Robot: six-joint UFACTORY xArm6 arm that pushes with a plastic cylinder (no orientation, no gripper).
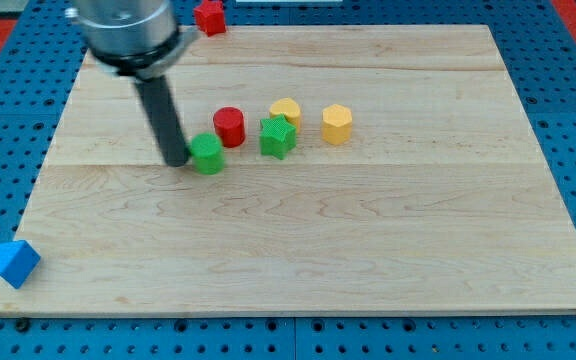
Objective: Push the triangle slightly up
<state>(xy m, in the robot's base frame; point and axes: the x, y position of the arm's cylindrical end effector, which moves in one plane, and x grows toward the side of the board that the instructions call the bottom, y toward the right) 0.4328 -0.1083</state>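
The blue triangle (13, 262) sits at the tabletop's (368, 260) bottom-left corner, apparently untouched, while my tip (175, 160), a bare rod holding nothing, rests well apart beside the green block (207, 154), so the whole push remains.

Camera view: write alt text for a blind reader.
My tip touches the left side of a green block mid-board, far from the blue triangle at the wooden board's bottom-left corner. Red, green and yellow blocks cluster right of the tip.
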